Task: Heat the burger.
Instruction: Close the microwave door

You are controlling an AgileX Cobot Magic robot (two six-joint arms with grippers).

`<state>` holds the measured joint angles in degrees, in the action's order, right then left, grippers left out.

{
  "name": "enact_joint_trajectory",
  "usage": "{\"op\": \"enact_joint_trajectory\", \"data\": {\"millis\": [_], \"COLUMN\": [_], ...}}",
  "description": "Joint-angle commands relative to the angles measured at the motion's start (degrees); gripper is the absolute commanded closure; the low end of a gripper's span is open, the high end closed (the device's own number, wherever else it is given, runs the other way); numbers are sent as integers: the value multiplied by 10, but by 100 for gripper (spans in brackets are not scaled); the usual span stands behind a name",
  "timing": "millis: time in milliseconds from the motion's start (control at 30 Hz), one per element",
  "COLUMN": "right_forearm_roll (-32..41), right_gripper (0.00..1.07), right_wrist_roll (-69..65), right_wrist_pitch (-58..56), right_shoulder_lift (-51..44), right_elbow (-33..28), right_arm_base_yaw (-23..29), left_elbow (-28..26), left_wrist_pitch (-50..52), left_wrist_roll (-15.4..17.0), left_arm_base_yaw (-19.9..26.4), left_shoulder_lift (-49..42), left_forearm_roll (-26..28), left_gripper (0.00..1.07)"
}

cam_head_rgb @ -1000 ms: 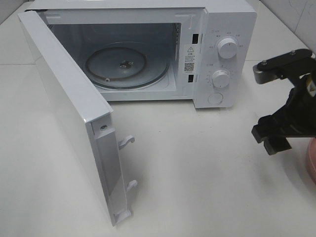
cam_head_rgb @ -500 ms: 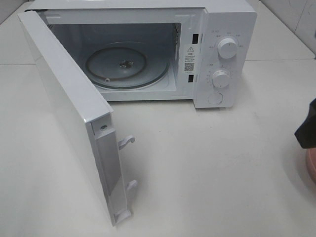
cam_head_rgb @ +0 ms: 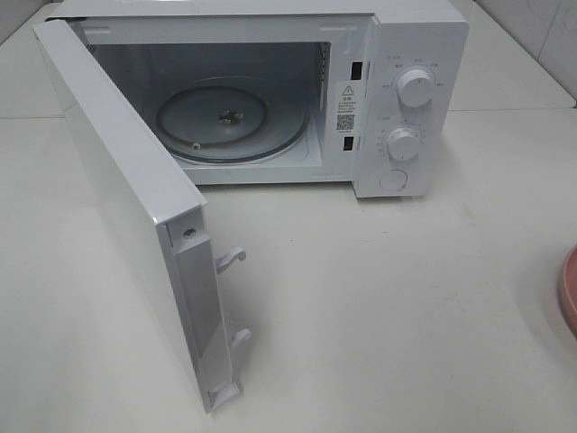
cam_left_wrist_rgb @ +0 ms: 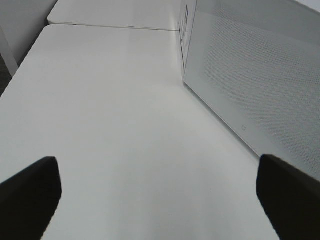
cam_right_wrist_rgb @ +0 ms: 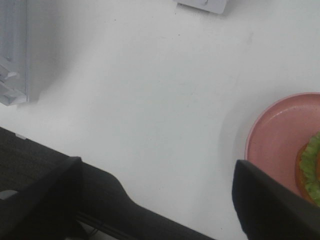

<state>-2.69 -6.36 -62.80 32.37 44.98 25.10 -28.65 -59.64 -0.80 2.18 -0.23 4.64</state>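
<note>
Microwave door point(cam_head_rgb: 126, 207) swung wide open at left, latch hooks point(cam_head_rgb: 231, 258) showing on its edge. Glass turntable point(cam_head_rgb: 233, 119) bare inside the microwave point(cam_head_rgb: 397, 99); two dials point(cam_head_rgb: 415, 87) on the panel. White table point(cam_head_rgb: 388, 298) in front. Pink plate point(cam_head_rgb: 568, 290) just at the right edge. Left gripper point(cam_left_wrist_rgb: 155, 200) spread wide above the table beside the door, holding nothing. Right gripper point(cam_right_wrist_rgb: 160, 200) also spread wide, empty, above the table. Burger point(cam_right_wrist_rgb: 311, 170) on the plate, lettuce frill visible, near one right finger.
</note>
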Motion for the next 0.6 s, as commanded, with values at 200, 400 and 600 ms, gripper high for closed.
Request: {"op": "enact_joint_trajectory", "data": {"millis": [200,400,600], "right_forearm_roll": [1,2,27], "right_gripper": [31,31,31], "right_wrist_roll": [19,21,10], "right_wrist_pitch": [-2,4,22], "right_shoulder_lift": [-135,-212,-285], "right_elbow": [-81,-112,-139], "right_arm_base_yaw": [-73,-131,-179], "left_elbow": [2,2,2], "left_wrist_pitch": [3,3,3], "left_wrist_roll": [-1,-1,-1], "left_arm_base_yaw": [-1,-1,-1], "left_shoulder_lift": [-13,-13,-13], "left_forearm_roll": [0,0,0], "left_gripper": [8,8,8]}}
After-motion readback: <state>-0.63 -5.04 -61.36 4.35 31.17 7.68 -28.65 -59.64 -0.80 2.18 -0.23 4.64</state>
